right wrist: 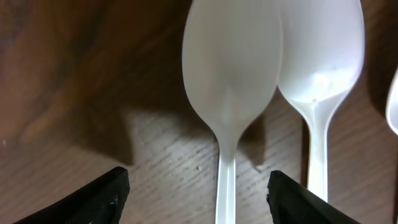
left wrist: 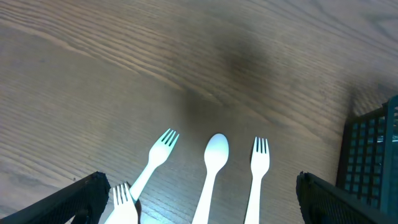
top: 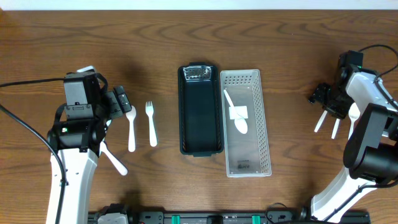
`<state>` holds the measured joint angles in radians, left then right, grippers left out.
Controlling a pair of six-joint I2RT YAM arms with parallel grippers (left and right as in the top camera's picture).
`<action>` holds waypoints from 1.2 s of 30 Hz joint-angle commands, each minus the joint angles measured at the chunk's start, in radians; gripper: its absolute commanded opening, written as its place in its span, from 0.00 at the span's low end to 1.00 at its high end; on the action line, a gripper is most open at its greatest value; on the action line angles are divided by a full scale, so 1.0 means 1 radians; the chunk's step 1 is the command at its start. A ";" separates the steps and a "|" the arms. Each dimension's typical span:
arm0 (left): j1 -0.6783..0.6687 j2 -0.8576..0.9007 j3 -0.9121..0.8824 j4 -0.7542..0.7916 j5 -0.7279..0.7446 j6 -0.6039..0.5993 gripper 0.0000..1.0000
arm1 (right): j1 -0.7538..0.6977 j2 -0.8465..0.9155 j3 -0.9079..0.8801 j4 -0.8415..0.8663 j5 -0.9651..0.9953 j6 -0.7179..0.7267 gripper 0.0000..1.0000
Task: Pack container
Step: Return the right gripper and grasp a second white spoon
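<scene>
A black container (top: 200, 118) lies in the middle of the table, with a clear perforated tray (top: 261, 124) right beside it holding one white spoon (top: 237, 117). To the left lie a white spoon (top: 131, 127) and a white fork (top: 151, 123); another utensil (top: 115, 160) lies slanted by the left arm. My left gripper (top: 122, 101) is open and empty; its view shows the spoon (left wrist: 214, 155) between two forks (left wrist: 160, 152) (left wrist: 260, 155). My right gripper (top: 323, 96) is open and low, its jaws (right wrist: 199, 199) straddling one spoon's handle (right wrist: 230, 74), beside a second spoon (right wrist: 320, 56).
Several white spoons (top: 336, 127) lie side by side at the right, under the right arm. A fourth utensil, a fork (left wrist: 124, 199), overlaps the left fork near my left jaw. The black container's corner (left wrist: 373, 155) shows at the right of the left wrist view.
</scene>
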<state>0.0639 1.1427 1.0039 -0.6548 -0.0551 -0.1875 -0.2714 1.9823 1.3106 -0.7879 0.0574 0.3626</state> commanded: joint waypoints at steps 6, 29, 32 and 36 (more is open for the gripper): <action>0.003 0.000 0.019 -0.004 -0.005 -0.013 0.98 | -0.005 0.008 -0.069 0.091 -0.002 -0.024 0.75; 0.003 0.000 0.019 -0.011 -0.005 -0.013 0.98 | -0.004 0.008 -0.108 0.119 -0.002 -0.027 0.03; 0.003 0.000 0.019 -0.018 -0.005 -0.013 0.98 | -0.004 0.008 -0.108 0.124 -0.002 -0.027 0.01; 0.003 0.000 0.019 -0.018 -0.005 -0.013 0.98 | -0.003 0.007 -0.104 0.124 -0.002 -0.027 0.01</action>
<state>0.0639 1.1427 1.0039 -0.6727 -0.0551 -0.1875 -0.2714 1.9671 1.2346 -0.6643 0.0525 0.3325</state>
